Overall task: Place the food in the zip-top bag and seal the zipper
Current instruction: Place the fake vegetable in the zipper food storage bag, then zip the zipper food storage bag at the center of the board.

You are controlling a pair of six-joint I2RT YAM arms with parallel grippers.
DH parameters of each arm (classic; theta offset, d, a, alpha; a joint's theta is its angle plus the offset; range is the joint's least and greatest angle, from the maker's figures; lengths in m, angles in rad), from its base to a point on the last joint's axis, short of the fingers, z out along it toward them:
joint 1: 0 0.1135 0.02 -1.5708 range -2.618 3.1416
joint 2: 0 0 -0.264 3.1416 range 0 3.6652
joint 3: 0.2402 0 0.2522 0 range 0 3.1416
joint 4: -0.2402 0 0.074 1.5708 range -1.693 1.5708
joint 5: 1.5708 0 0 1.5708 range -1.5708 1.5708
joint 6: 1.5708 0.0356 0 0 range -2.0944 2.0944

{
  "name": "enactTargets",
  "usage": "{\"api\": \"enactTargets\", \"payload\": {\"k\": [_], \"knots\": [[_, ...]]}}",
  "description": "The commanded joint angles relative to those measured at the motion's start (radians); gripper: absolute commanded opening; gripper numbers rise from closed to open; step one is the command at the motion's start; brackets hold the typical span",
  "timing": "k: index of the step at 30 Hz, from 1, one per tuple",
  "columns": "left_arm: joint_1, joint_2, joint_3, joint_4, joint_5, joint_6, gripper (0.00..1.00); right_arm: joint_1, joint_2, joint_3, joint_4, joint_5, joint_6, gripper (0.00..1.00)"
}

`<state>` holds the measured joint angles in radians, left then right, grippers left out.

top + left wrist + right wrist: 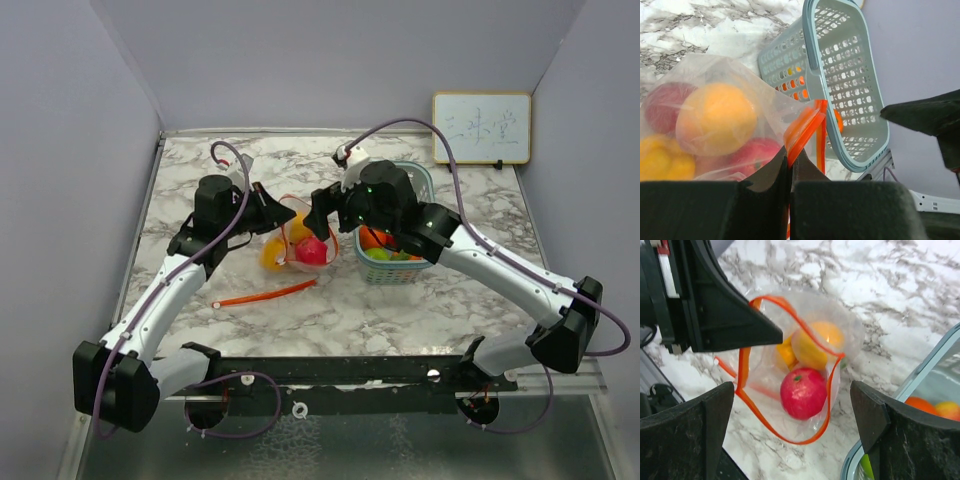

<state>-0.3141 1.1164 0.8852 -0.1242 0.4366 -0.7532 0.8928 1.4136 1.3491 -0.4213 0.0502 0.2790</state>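
Note:
The clear zip-top bag (pixel 300 240) lies at mid-table with its mouth held wide. My left gripper (pixel 790 162) is shut on the orange-red zipper (pixel 802 131) at the mouth's left edge. Food sits inside the bag: a red apple (pixel 804 392), an orange fruit (pixel 812 347) and a yellow piece (pixel 272 255). My right gripper (pixel 792 390) hangs open just above the mouth, nothing between its fingers. The zipper (pixel 742 370) forms an open loop around the apple.
A teal lattice basket (pixel 400 270) stands right of the bag, holding an orange piece (pixel 372 238) and a green piece (pixel 380 254). A thin orange-red strip (pixel 265 294) lies on the marble in front of the bag. A small whiteboard (pixel 481 128) leans at the back right.

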Motion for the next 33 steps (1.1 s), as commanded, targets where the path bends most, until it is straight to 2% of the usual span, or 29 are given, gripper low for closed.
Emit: {"api": "enactTargets", "payload": {"k": [1, 3, 7, 10, 13, 19, 31, 33], "knots": [[0.001, -0.036, 0.001, 0.026, -0.014, 0.005, 0.00, -0.002, 0.040, 0.055, -0.044, 0.069, 0.013, 0.97], [0.001, -0.035, 0.009, 0.013, -0.007, 0.018, 0.00, -0.002, 0.032, 0.032, -0.028, 0.004, -0.035, 0.90], [0.000, -0.031, 0.021, -0.005, -0.036, 0.051, 0.00, -0.002, -0.033, -0.099, 0.088, -0.233, -0.171, 0.83], [0.001, -0.022, 0.020, 0.010, -0.039, 0.049, 0.00, -0.001, -0.050, -0.153, 0.107, -0.406, -0.247, 0.80], [0.001, -0.012, 0.015, 0.033, -0.029, 0.040, 0.00, 0.005, -0.035, -0.201, 0.141, -0.497, -0.267, 0.77], [0.001, 0.006, 0.022, 0.033, -0.025, 0.047, 0.00, 0.030, -0.008, -0.256, 0.250, -0.504, -0.281, 0.78], [0.000, -0.012, 0.044, 0.043, 0.035, 0.021, 0.00, 0.056, 0.095, -0.266, 0.389, -0.460, -0.282, 0.78], [0.001, -0.014, 0.043, 0.046, 0.046, 0.016, 0.00, 0.060, 0.106, -0.264, 0.396, -0.454, -0.284, 0.68]]}}
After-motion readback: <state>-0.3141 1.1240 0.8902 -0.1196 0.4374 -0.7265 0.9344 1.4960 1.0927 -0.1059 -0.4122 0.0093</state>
